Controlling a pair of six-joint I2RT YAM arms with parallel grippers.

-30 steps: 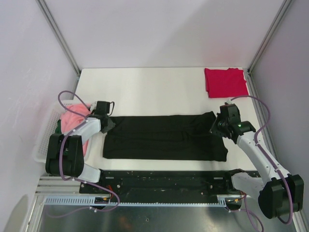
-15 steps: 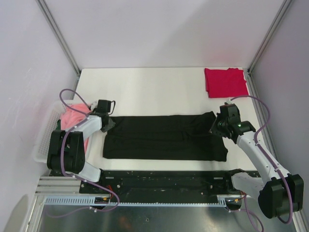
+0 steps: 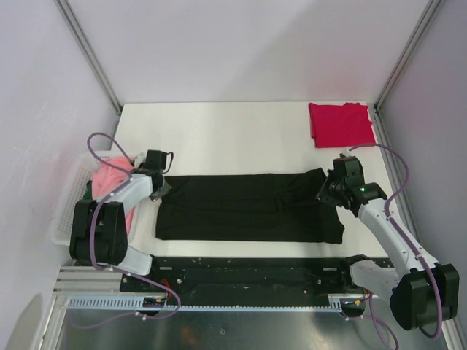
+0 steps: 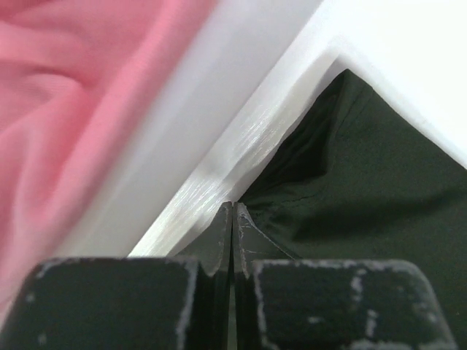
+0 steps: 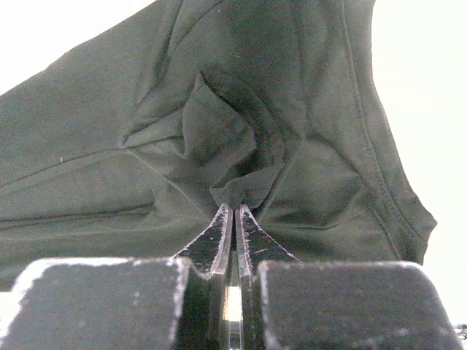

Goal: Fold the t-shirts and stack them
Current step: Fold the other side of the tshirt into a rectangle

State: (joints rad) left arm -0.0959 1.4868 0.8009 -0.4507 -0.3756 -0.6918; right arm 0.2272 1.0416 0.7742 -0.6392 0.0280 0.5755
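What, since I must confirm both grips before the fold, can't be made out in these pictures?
Left wrist view: the shut left fingers meet at the edge of the black t-shirt; their tips hide whether cloth is caught.
Top view: the pink garment and left arm cover most of the basket, hiding what lies beneath.
Top view: the crimson t-shirt is too small to count its folds.

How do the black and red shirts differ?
The black shirt lies as a long band across the table; red shirt is a small folded square at the far right corner. The black shirt has left hand and right hand shut at its ends; red shirt is untouched. Both lie flat.
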